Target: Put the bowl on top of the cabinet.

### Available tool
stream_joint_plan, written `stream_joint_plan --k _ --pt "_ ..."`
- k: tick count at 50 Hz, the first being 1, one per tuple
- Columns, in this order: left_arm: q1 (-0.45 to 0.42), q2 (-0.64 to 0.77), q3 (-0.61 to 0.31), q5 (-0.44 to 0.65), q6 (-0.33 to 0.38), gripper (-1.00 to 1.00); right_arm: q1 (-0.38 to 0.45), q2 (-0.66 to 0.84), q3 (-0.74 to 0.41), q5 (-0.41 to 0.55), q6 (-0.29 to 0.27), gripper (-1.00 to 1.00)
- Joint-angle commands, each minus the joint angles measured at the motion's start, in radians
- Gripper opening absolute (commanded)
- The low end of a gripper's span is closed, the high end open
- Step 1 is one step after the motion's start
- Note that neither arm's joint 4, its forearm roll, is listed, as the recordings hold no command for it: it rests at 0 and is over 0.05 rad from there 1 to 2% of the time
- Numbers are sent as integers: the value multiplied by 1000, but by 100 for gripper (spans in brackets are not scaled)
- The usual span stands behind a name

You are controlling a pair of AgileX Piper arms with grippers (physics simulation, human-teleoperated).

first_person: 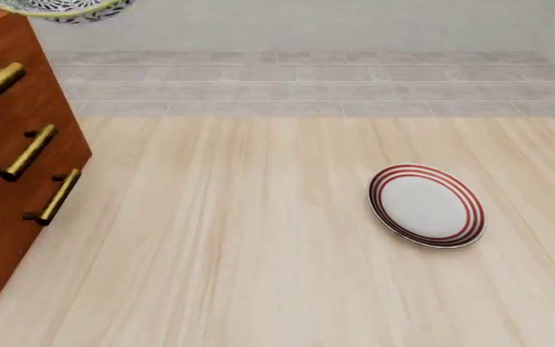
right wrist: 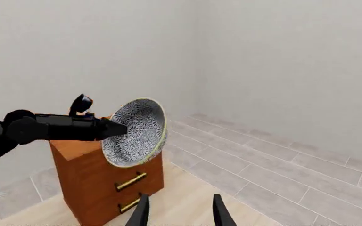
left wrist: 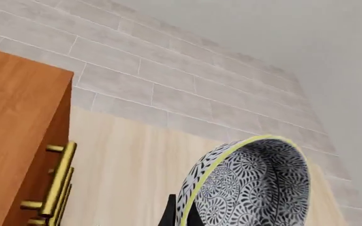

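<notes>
The bowl (right wrist: 135, 134), black-and-white patterned with a pale yellow rim, hangs tilted on its side in front of the drawer side of the reddish-brown cabinet (right wrist: 99, 186). My left gripper (right wrist: 115, 128) is shut on the bowl's rim. In the left wrist view the bowl (left wrist: 250, 183) fills the near side, a dark finger (left wrist: 170, 213) shows at its rim, and the cabinet (left wrist: 17, 141) stands beside it with its brass handles. The front view catches only the bowl's lower edge (first_person: 66, 9) beside the cabinet (first_person: 8, 181). My right gripper (right wrist: 181, 214) is open and holds nothing, well away from the cabinet.
A flat white plate with red rings (first_person: 427, 204) lies on the wooden table (first_person: 239, 238) at the right. A grey tiled floor strip (first_person: 306, 83) and pale walls lie beyond the table's far edge.
</notes>
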Motion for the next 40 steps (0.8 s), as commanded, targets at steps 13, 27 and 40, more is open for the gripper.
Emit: stream_joint_plan --k 13,27,40 --pt "565 -13 -219 220 -174 -100 12 16 14 -13 5 100" --pt "955 8 -105 135 19 -100 11 18 20 -14 -1 100" --pt "1019 51 120 -44 38 -100 5 22 34 -20 -4 100"
